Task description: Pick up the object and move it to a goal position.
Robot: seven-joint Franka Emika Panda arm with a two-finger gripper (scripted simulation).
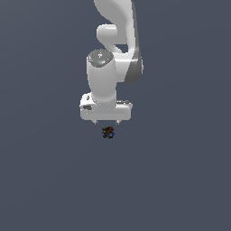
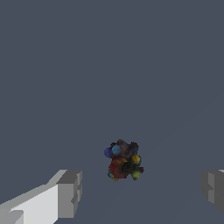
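Observation:
The object [image 1: 108, 132] is a tiny dark, lumpy thing speckled with red, blue and yellow. It lies on the grey floor just below my white gripper [image 1: 106, 122] in the exterior view. In the wrist view the object [image 2: 123, 160] sits between and a little ahead of the two grey fingertips [image 2: 70, 194], closer to that one than to the other. My gripper [image 2: 142, 189] is open and wide apart, with nothing in it. The fingers do not touch the object.
A plain grey floor [image 1: 180, 180] fills both views. The white arm [image 1: 115, 49] rises above the gripper toward the top of the exterior view. No other objects or goal marker show.

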